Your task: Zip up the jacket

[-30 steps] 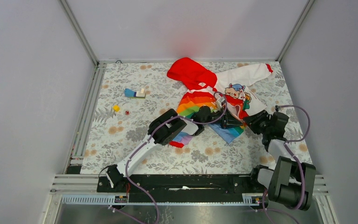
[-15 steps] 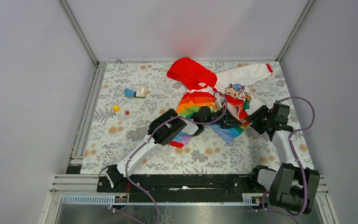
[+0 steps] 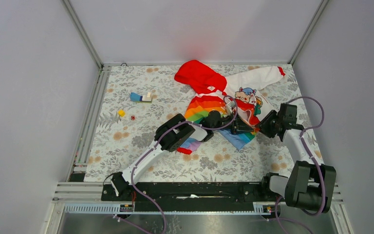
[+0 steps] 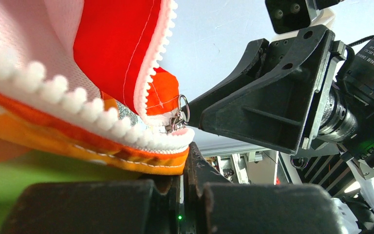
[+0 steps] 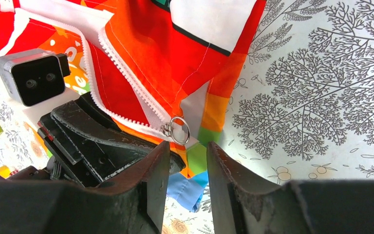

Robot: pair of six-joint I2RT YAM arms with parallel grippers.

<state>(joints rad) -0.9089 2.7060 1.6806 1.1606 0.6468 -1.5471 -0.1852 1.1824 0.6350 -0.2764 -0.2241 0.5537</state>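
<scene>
Pins jacket hem [image 4: 141, 163] in clenched left gripper [image 4: 184, 170]; poises parted right gripper [image 5: 188, 151] below zipper ring [image 5: 171, 127]; risks pinching fabric, missing ring.

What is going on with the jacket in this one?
Two robot arms are working on a small rainbow jacket. The left gripper is shut on the jacket's bottom edge, right beside the zipper pull. The right gripper is open, with its fingertips just short of that pull. The pull sits at the bottom end, so the jacket is not yet zipped up.
</scene>
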